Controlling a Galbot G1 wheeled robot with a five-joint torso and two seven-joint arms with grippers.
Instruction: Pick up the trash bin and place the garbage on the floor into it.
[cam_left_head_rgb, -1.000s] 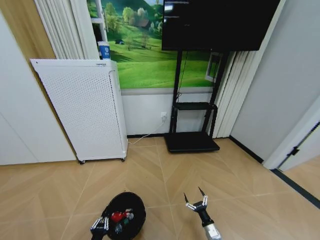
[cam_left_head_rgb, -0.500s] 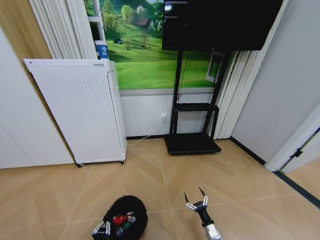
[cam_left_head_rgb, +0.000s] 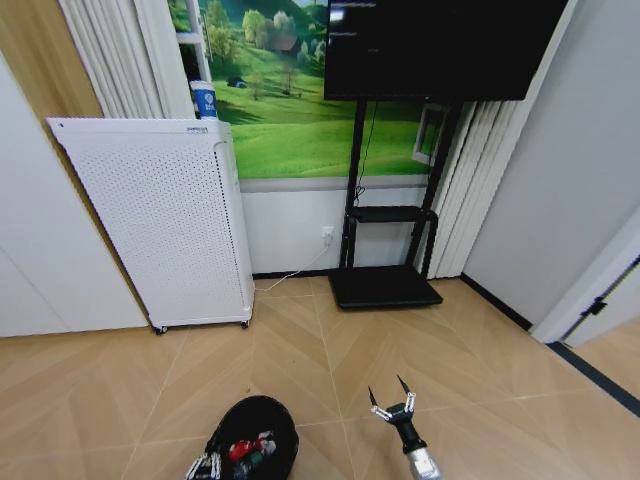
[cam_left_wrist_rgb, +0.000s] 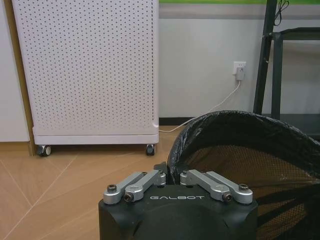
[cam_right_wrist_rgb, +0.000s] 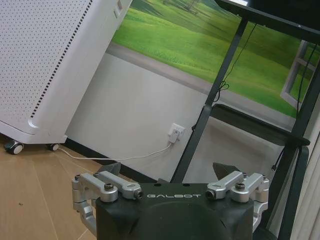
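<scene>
Since the trash bin (cam_left_head_rgb: 255, 438) sits bottom centre-left of the head view with the garbage (cam_left_head_rgb: 248, 450) inside it, the left gripper (cam_left_head_rgb: 206, 467) is pinched on its lined rim, probably for carrying. At bottom centre-right, the right gripper (cam_left_head_rgb: 392, 397) hangs with fingers spread, holding nothing. A white perforated appliance (cam_left_head_rgb: 160, 220) stands upper left.

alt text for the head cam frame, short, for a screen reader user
The left gripper grips the rim of the black trash bin, which holds the garbage, low in the frame over a wood floor. The right gripper hangs open and empty beside it. Behind stand a white perforated appliance and a TV stand.
</scene>
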